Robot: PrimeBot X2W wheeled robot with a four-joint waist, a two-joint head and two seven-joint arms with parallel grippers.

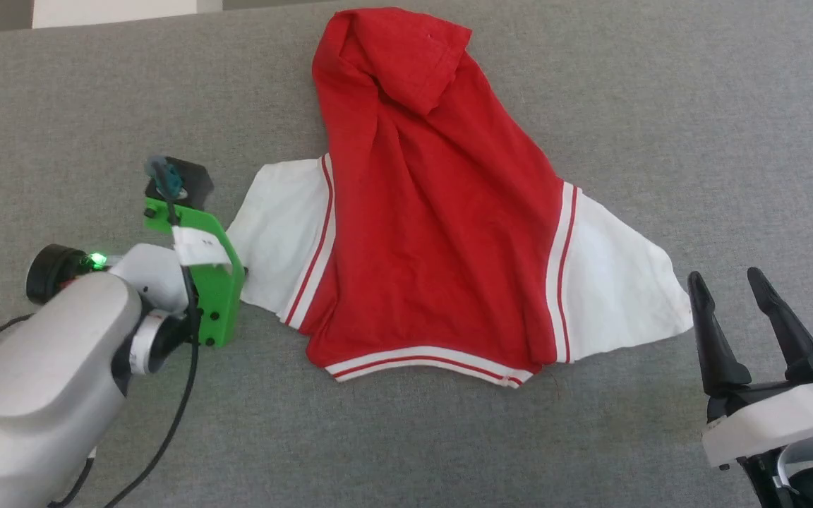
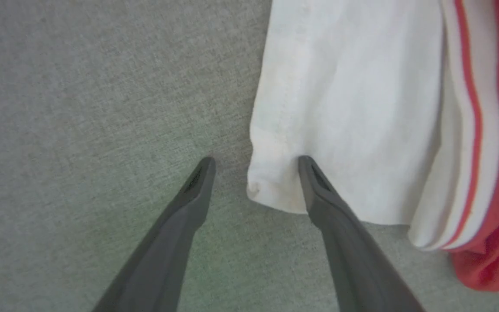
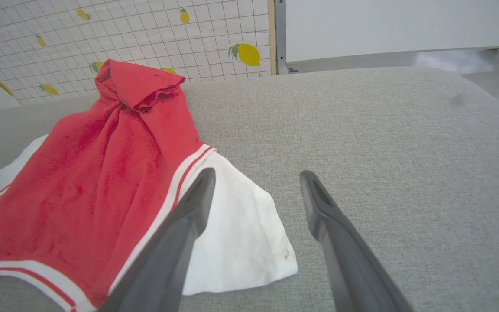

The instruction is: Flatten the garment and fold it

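Note:
The garment (image 1: 435,233) lies on the grey table, red side up, with its striped collar edge nearest me and its far end bunched into a fold. No lettering shows. A white sleeve spreads to each side. My left gripper (image 2: 256,162) points down at the left sleeve (image 2: 353,108), open, with the sleeve's corner between its fingers; I cannot tell whether it touches. In the head view its green wrist mount (image 1: 212,282) hides the fingers. My right gripper (image 1: 725,276) is open and empty, just right of the right sleeve (image 1: 618,289). The right wrist view shows that gripper (image 3: 257,174) above the sleeve's edge (image 3: 249,242).
The grey fabric table (image 1: 696,127) stretches wide on both sides of the garment. Its far edge meets a tiled wall with lemon prints (image 3: 215,34) and a white panel (image 3: 396,21). A black cable (image 1: 181,409) hangs beside my left forearm.

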